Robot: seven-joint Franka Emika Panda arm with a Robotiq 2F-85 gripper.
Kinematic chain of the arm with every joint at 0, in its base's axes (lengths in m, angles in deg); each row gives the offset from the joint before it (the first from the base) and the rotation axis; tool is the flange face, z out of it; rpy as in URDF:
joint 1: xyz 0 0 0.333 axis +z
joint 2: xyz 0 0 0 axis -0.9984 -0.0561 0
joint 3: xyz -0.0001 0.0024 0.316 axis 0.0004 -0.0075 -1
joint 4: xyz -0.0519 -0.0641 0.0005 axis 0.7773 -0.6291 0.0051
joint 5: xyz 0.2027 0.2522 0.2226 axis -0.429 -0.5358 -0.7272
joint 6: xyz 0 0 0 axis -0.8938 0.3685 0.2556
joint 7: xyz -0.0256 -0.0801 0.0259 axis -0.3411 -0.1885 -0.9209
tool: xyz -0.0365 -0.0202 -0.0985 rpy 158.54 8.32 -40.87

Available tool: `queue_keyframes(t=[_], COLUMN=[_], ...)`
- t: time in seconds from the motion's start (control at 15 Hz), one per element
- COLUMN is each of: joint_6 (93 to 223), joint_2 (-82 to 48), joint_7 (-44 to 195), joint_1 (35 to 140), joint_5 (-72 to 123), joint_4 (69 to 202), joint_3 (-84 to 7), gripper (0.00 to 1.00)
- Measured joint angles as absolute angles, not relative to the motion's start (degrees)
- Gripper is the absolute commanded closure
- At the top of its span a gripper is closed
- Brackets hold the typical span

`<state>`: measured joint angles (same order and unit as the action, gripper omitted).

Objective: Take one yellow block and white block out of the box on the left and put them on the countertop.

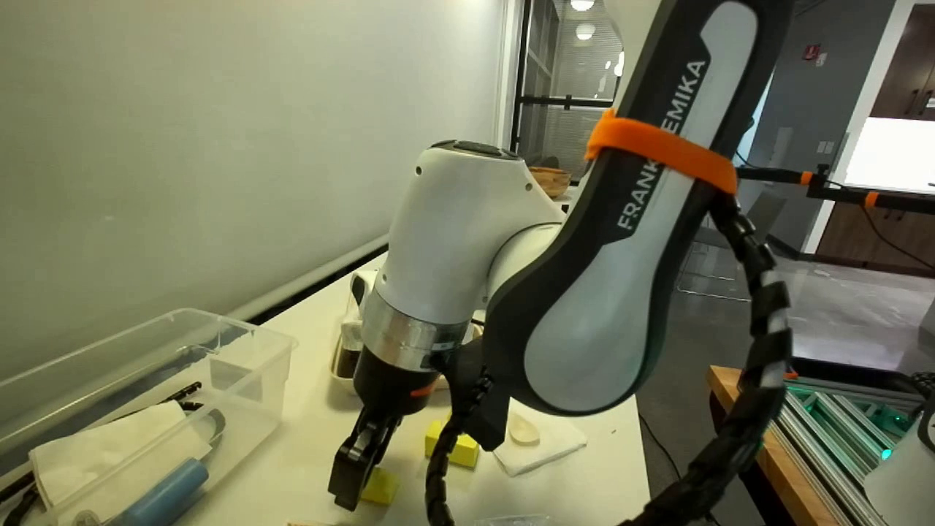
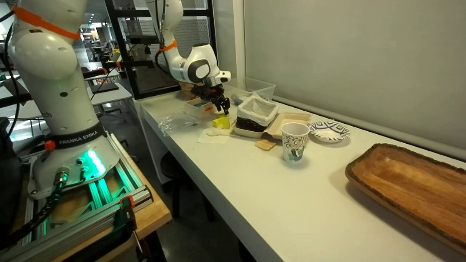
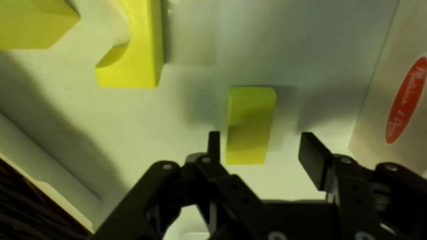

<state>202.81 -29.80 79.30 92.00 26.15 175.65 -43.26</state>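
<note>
My gripper (image 3: 260,143) is open over the white countertop (image 2: 233,174), its fingers on either side of a yellow block (image 3: 251,126), not touching it in the wrist view. That block also shows beside the gripper (image 1: 348,482) in an exterior view (image 1: 380,486). A yellow arch-shaped block (image 3: 146,63) stands on the countertop nearby, with another yellow block (image 3: 33,26) at the wrist view's upper left corner. The clear box (image 1: 252,365) stands near the wall; it holds a white cloth, a blue cylinder and dark things. No white block can be made out.
A small pale box (image 2: 198,109) with a red oval label stands close to the gripper. Around are a white-lined dark basket (image 2: 256,112), an open container (image 2: 291,119), a paper cup (image 2: 294,142), a bowl (image 2: 329,131), a napkin (image 2: 214,138) and a wooden tray (image 2: 407,178).
</note>
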Motion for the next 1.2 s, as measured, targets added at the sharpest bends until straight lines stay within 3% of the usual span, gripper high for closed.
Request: queue_keyframes(t=[0.07, 0.27, 0.6, 0.8, 0.93, 1.07, 1.13, 1.2], joint_6=[201.96, 198.76, 190.58, 187.35, 185.88, 184.49, 183.69, 183.13], joint_2=[-29.37, -26.29, -17.97, -15.4, -15.57, -16.48, -17.14, -17.84], joint_7=[79.31, 79.66, 86.69, 84.82, 81.71, 78.92, 77.73, 76.6], joint_1=[92.38, 93.89, 103.5, 102.04, 100.39, 99.32, 99.03, 98.83], joint_5=[25.53, 23.88, 25.25, 23.39, 22.0, 21.64, 21.65, 21.69], joint_4=[175.5, 175.25, 175.47, 175.29, 174.82, 174.03, 173.48, 172.88], joint_3=[-43.54, -45.17, -38.71, -42.69, -46.17, -48.37, -48.83, -48.95], gripper=[0.0, 0.0, 0.0, 0.0, 0.16, 0.42, 0.5, 0.51])
